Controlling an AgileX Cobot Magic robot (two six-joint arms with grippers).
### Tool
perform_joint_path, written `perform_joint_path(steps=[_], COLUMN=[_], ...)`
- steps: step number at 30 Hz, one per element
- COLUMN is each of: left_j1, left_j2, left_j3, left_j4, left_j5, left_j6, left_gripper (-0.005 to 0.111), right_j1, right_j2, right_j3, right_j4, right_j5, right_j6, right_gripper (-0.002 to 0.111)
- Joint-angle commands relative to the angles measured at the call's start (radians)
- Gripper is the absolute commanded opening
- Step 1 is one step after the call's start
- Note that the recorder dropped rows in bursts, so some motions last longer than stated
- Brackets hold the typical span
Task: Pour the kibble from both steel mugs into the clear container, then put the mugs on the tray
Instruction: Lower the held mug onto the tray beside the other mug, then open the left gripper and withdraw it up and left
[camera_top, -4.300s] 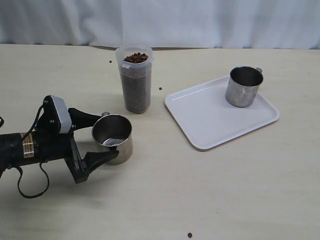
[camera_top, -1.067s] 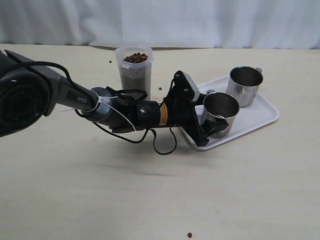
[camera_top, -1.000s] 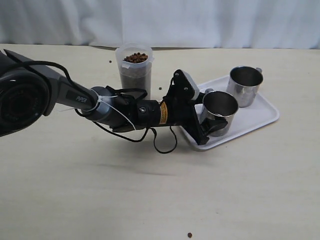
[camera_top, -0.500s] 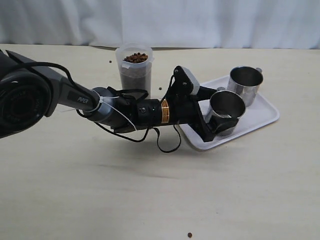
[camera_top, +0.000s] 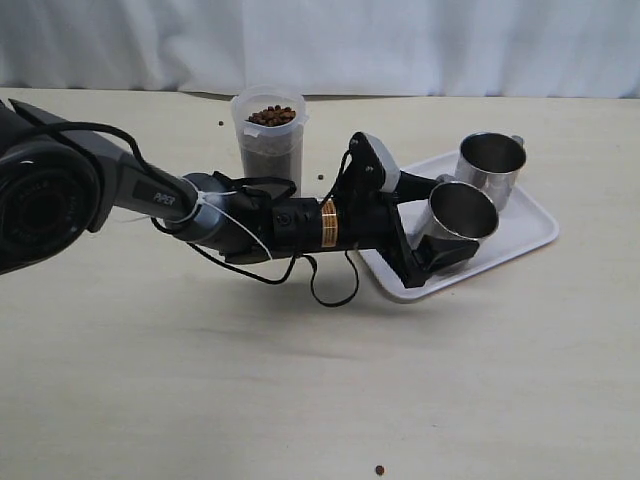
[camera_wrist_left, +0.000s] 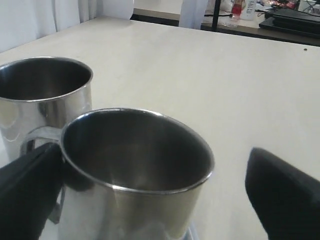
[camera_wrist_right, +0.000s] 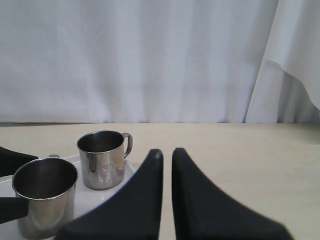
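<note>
One steel mug (camera_top: 462, 214) stands on the white tray (camera_top: 524, 236), right beside the second steel mug (camera_top: 490, 170) at the tray's back. My left gripper (camera_top: 445, 222) reaches across and straddles the nearer mug (camera_wrist_left: 135, 170). One finger is against its handle side, while the other finger (camera_wrist_left: 280, 192) stands off its wall, so the jaws are open. Both mugs are empty inside. The clear container (camera_top: 268, 160) behind the left arm is full of kibble (camera_top: 271, 115). My right gripper (camera_wrist_right: 167, 152) is shut on nothing, away from the mugs (camera_wrist_right: 102, 160), and does not show in the exterior view.
Loose pellets lie on the table beside the container (camera_top: 321, 177), behind it (camera_top: 221, 124) and near the front edge (camera_top: 379, 469). The left arm and its cables (camera_top: 250, 225) stretch across the table in front of the container. A white curtain hangs behind.
The left arm carried the mug from the left of the table to the tray. In the last half second it shifted the mug a little right, next to the other mug.
</note>
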Motion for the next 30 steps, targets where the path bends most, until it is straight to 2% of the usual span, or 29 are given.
perform_joint_path(steps=[1,5,12,16,17,20,23,28,30], left_j1=[0.0,0.002,0.002,0.002,0.002,0.002,0.002,0.0,0.0], left_j2=[-0.037,-0.08,-0.123,-0.171,-0.186,-0.241,-0.29,-0.374,-0.42], left_j3=[-0.003,-0.003,-0.003,-0.003,-0.003,-0.003,-0.003,-0.001,0.031], left_j4=[0.036,0.036,0.085,0.137,0.169,0.336,0.524,0.779,0.814], left_j5=[0.009,0.094,0.092,0.118,0.138,0.158,0.153,0.134,0.142], left_j6=[-0.006,-0.004,-0.012,-0.119,-0.196,-0.453,-0.615,-0.859,-0.922], left_gripper=[0.081,0.081,0.081,0.08,0.074,0.037,0.003,0.0,0.0], right_j1=[-0.008,-0.008,-0.008,-0.008,-0.008,-0.008,-0.008,-0.008,-0.008], right_j2=[-0.004,-0.004,-0.004,-0.004,-0.004,-0.004,-0.004,-0.004,-0.004], right_j3=[0.004,0.004,0.004,0.004,0.004,0.004,0.004,0.004,0.004], right_j4=[0.001,0.001,0.001,0.001,0.001,0.001,0.001,0.001,0.001], right_j5=[-0.001,-0.001,-0.001,-0.001,-0.001,-0.001,-0.001,-0.001,-0.001], right_j6=[0.001,0.001,0.001,0.001,0.001,0.001,0.001,0.001,0.001], right_gripper=[0.005,0.005,0.005,0.005,0.005,0.005,0.005,0.005,0.005])
